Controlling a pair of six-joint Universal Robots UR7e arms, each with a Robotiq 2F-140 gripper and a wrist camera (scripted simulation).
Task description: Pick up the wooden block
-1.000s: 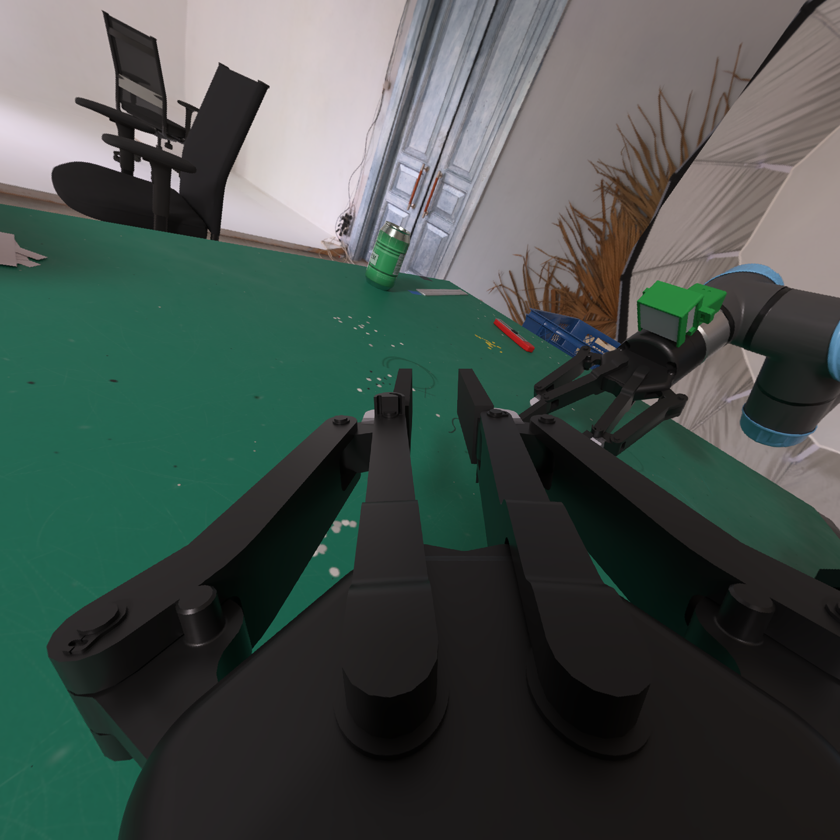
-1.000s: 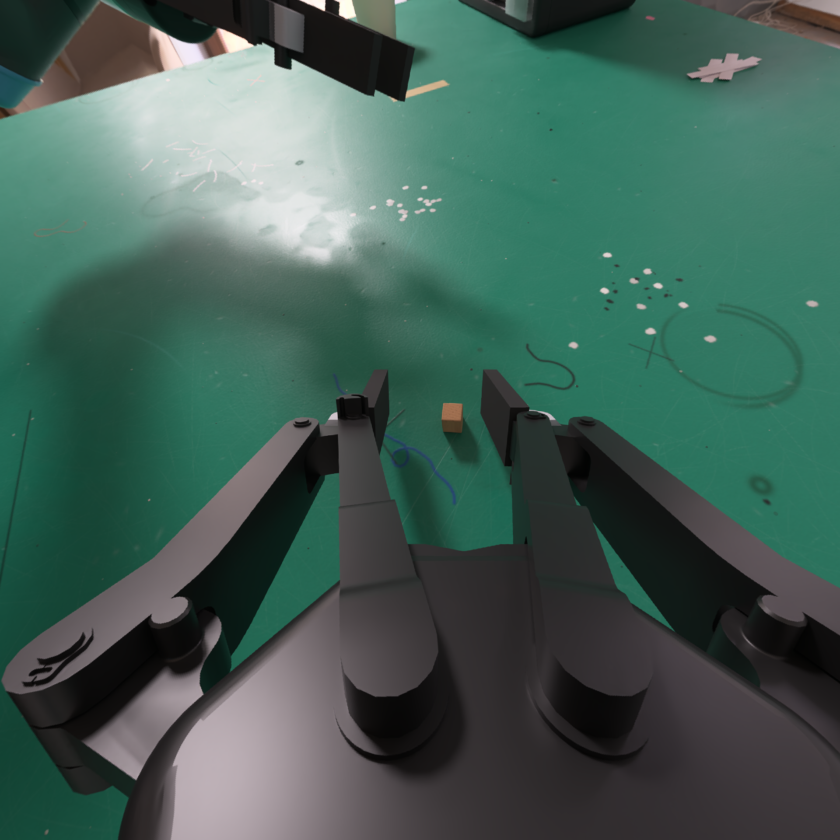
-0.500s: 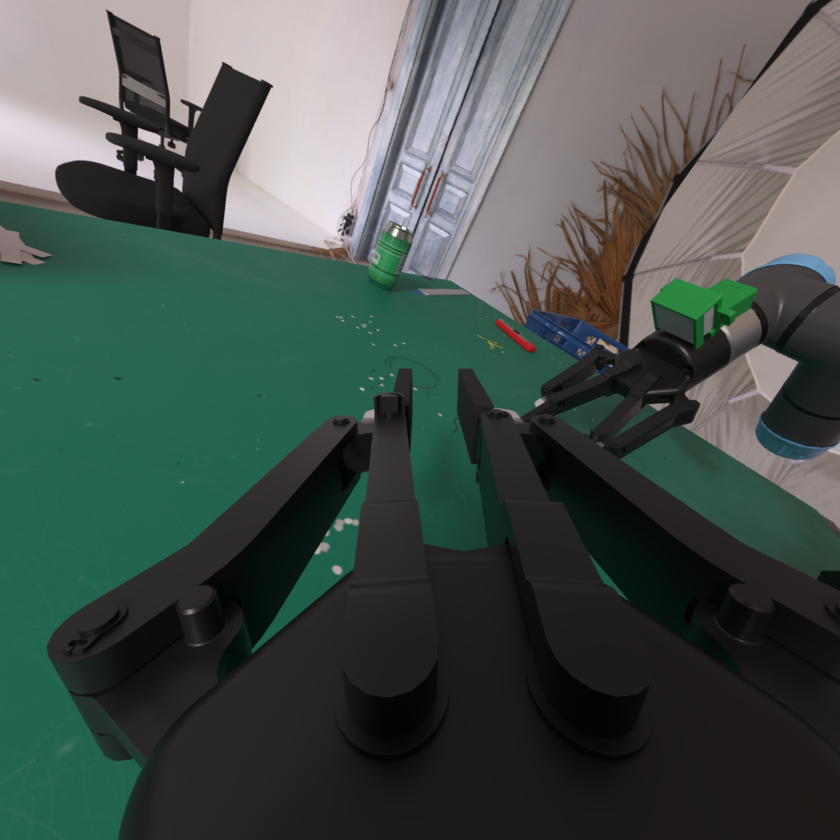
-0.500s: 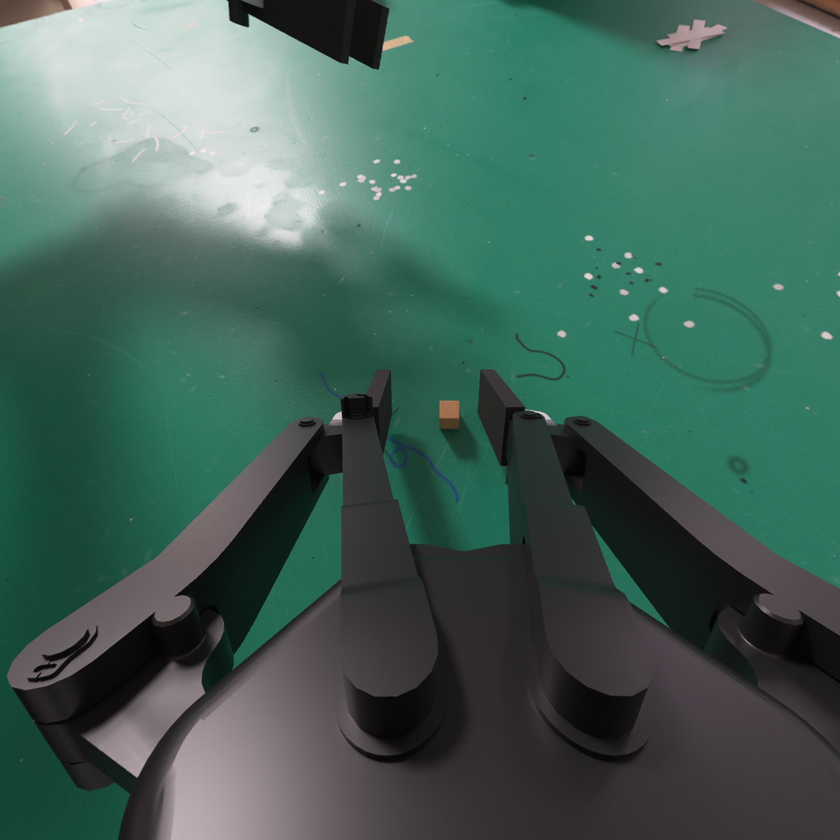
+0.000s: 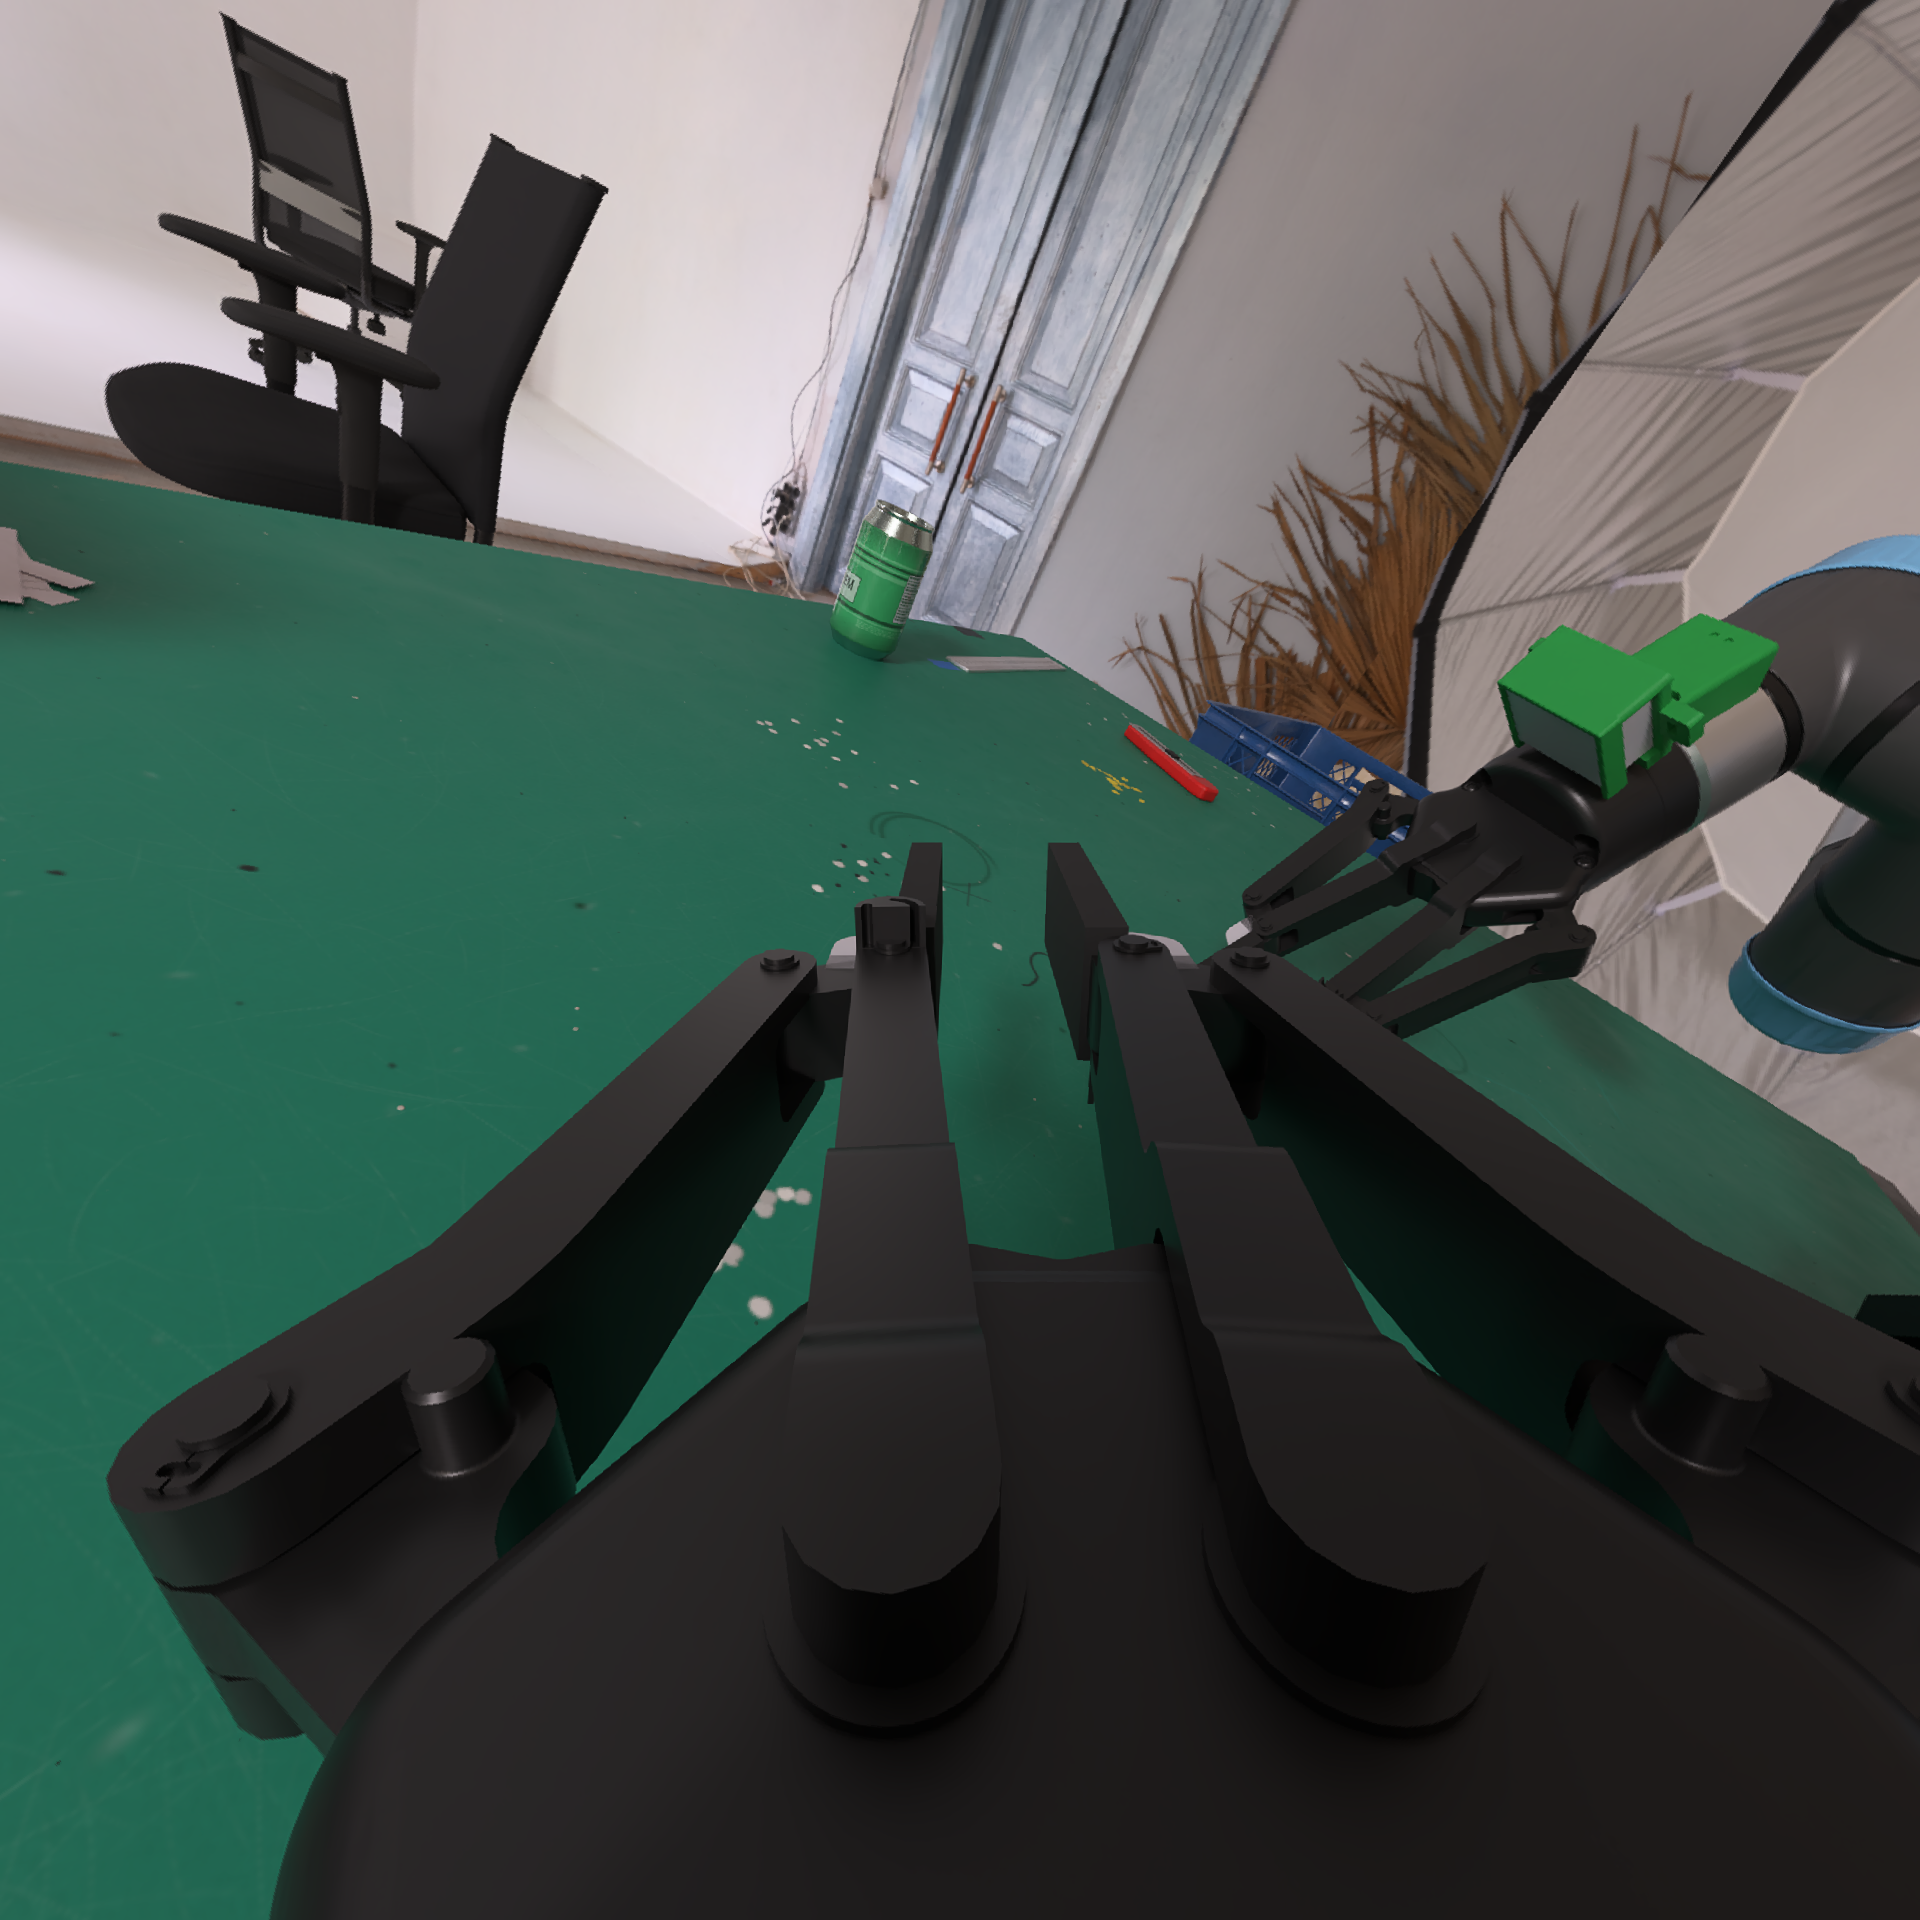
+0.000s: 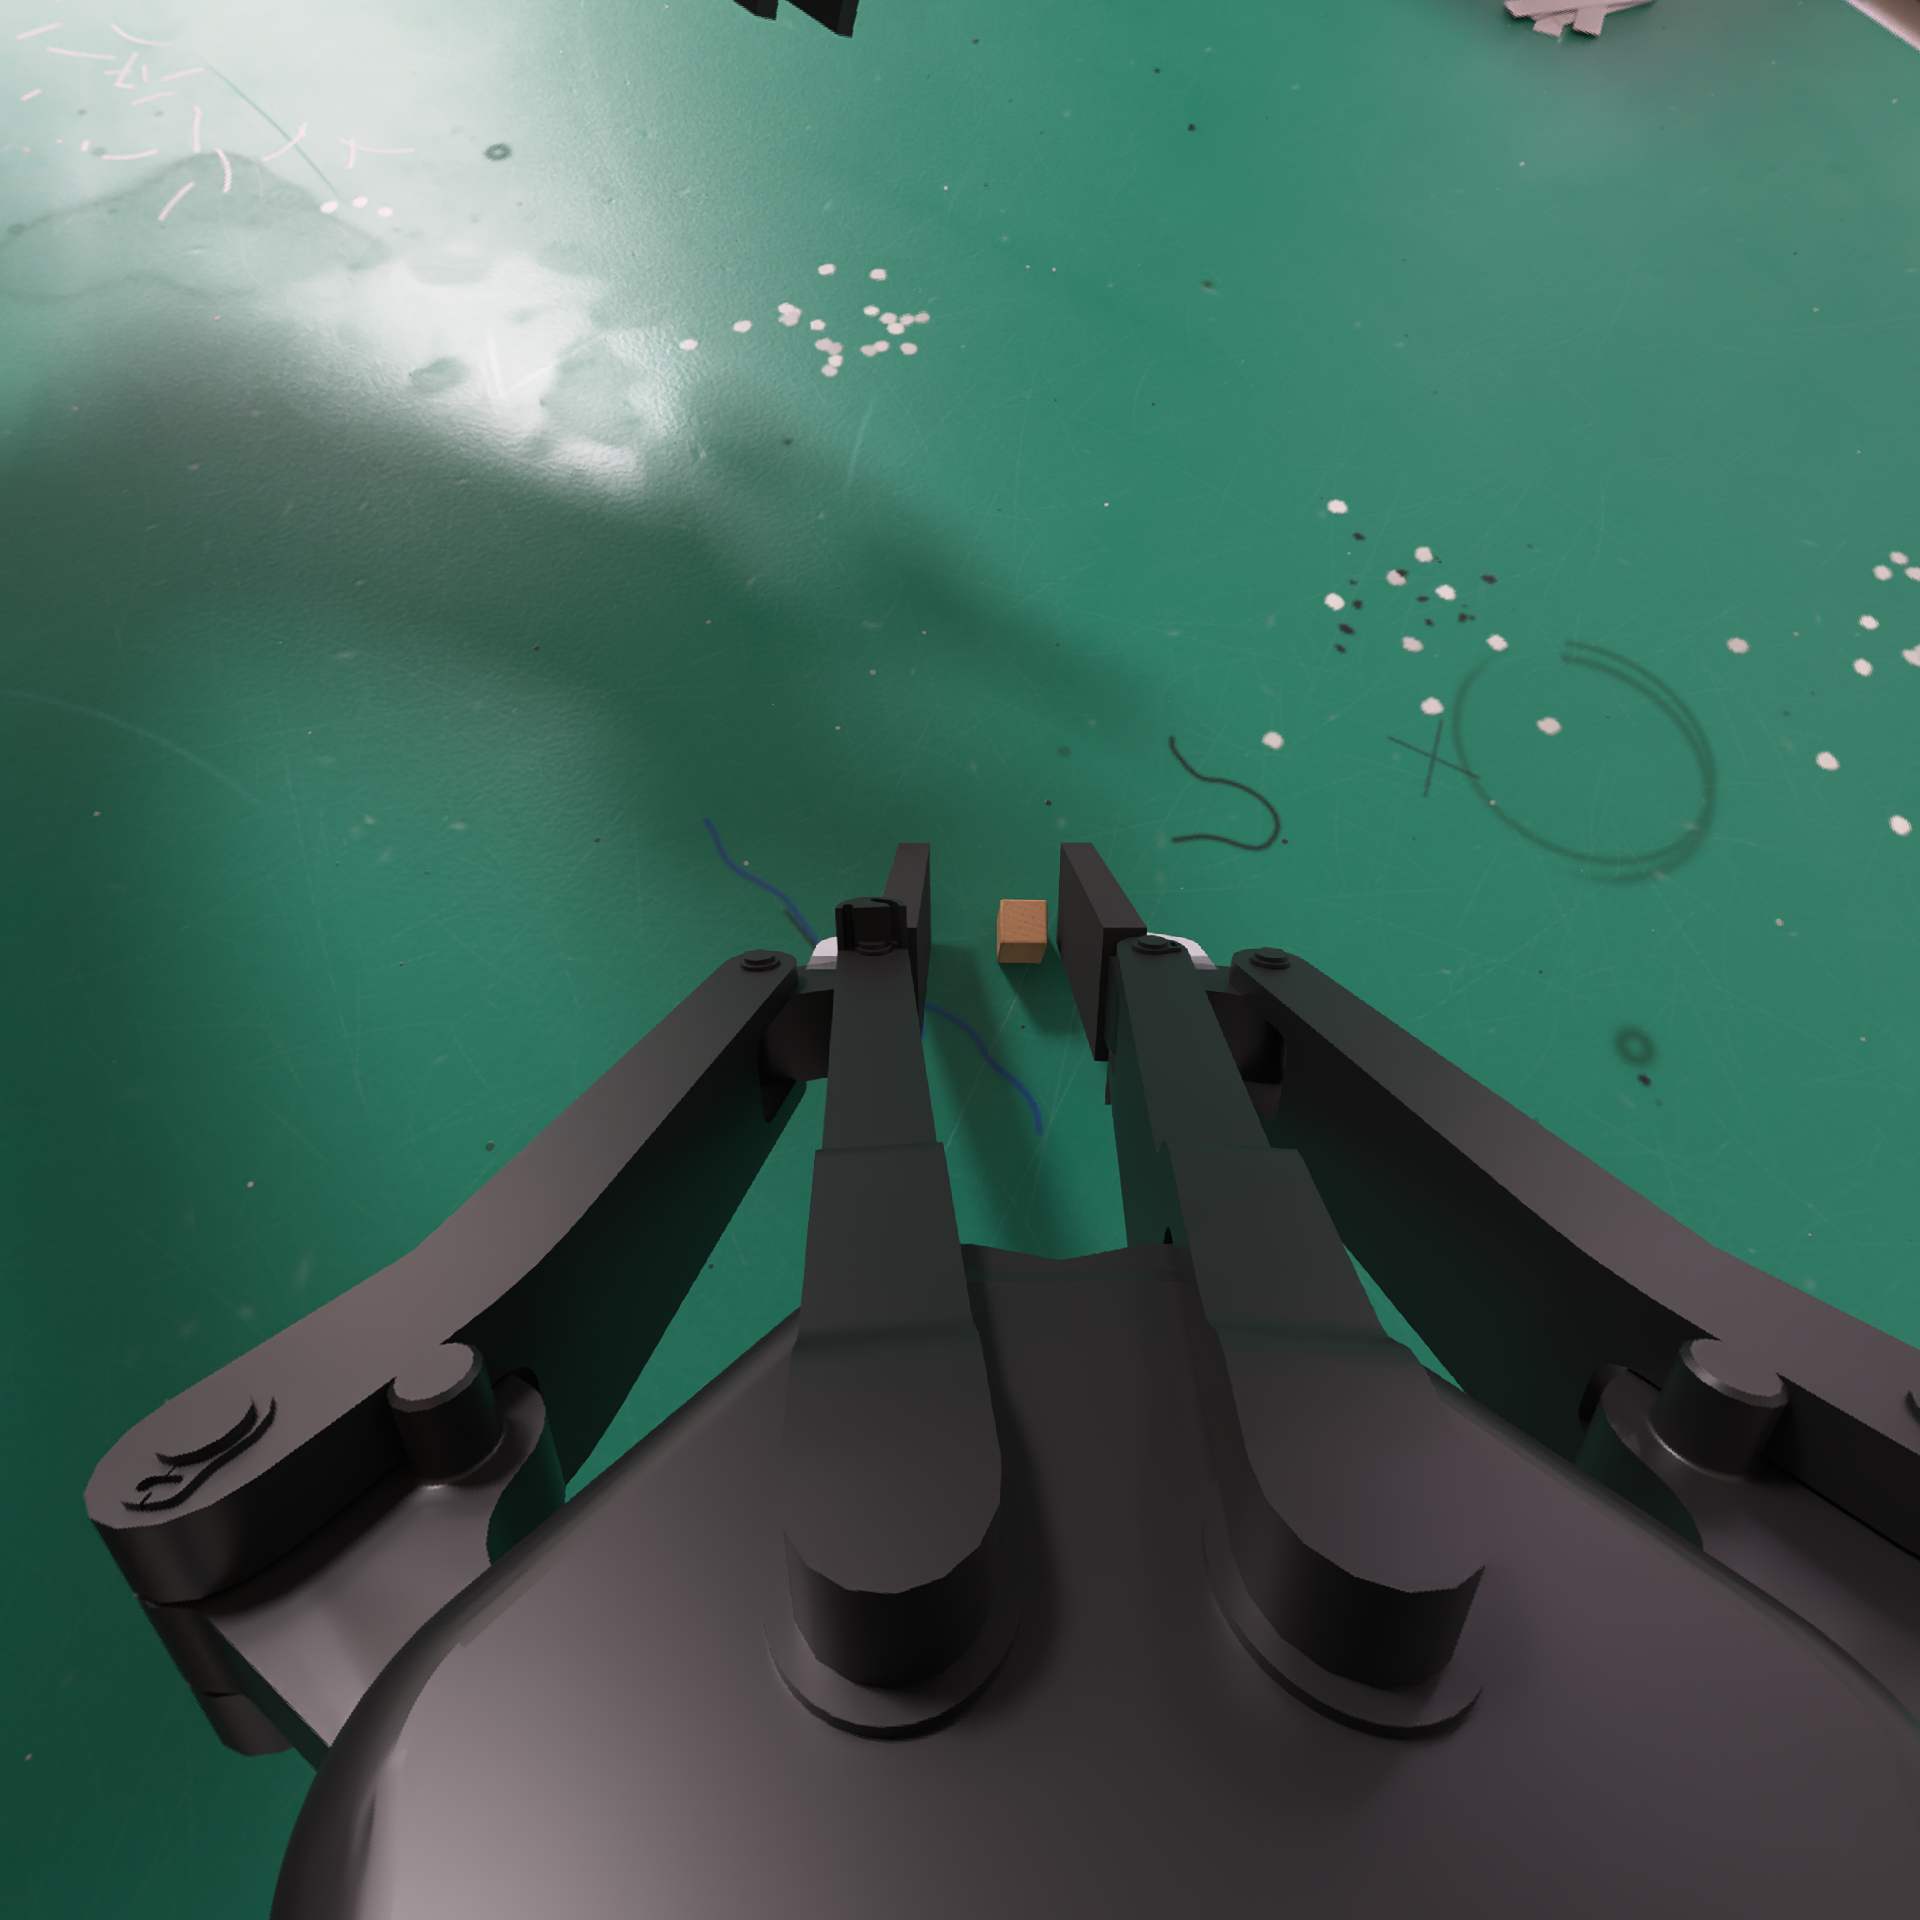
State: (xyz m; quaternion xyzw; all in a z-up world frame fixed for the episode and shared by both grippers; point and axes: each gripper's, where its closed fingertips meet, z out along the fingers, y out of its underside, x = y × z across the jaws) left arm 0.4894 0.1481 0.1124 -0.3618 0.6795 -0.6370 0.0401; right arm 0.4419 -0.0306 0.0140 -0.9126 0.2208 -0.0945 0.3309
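The wooden block (image 6: 1020, 929), a small tan cube, sits on the green table (image 6: 1143, 364). It lies between the fingertips of my right gripper (image 6: 992, 914), closer to the right finger, with a gap on both sides. The right gripper is open, its jaws narrowed around the block, and it points steeply down at the table. It also shows in the left wrist view (image 5: 1455, 894), low over the table at the right. My left gripper (image 5: 994, 914) hovers above the table with a narrow gap and nothing between its fingers. The block is hidden in the left wrist view.
A green can (image 5: 881, 594) stands at the far table edge. A red marker (image 5: 1172, 762) and a blue crate (image 5: 1288, 764) lie at the far right. A blue thread (image 6: 977, 1049) lies under the right fingers. Black office chairs (image 5: 353, 364) stand beyond the table.
My right gripper has tilted down and come lower over the block, and its fingers have narrowed around it. The left gripper has stayed as it was.
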